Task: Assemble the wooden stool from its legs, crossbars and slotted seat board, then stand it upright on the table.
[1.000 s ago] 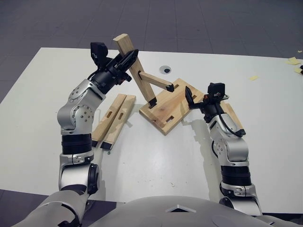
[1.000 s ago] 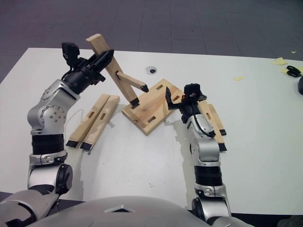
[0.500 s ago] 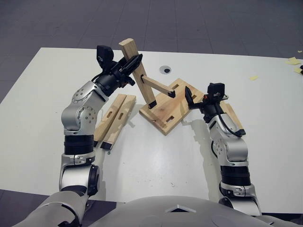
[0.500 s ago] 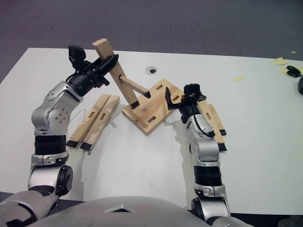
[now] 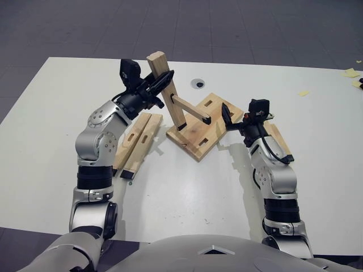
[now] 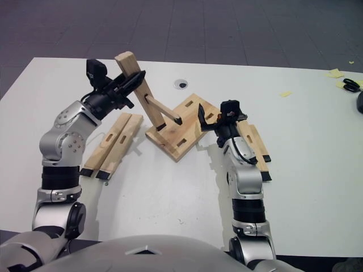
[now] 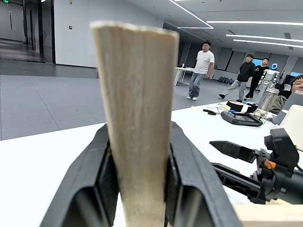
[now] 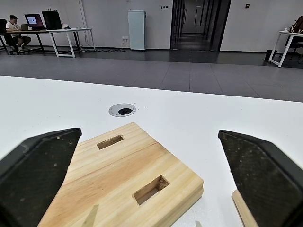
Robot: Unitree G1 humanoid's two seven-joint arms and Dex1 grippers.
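My left gripper (image 5: 163, 81) is shut on a wooden leg (image 5: 159, 63) that stands steeply tilted, its black-capped foot at the near left edge of the slotted seat board (image 5: 204, 136). A crossbar (image 5: 190, 109) sticks out sideways from that leg, over the board. The left wrist view has the leg (image 7: 135, 118) clamped between both fingers (image 7: 92, 184). My right gripper (image 5: 232, 120) hangs open at the board's right edge; its wrist view shows the gripper (image 8: 149, 134) spread wide over the board (image 8: 118, 184) and its slots.
Two more legs (image 5: 135, 143) lie side by side left of the board, and another wooden piece (image 5: 279, 140) lies under my right forearm. A round grommet (image 5: 198, 83) is set in the white table (image 5: 181, 192) beyond the board. Yellow paper scraps (image 5: 351, 72) lie far right.
My left arm has swung the leg to the right and stood it more upright, so the crossbar now hangs lower over the board. The right arm has kept still.
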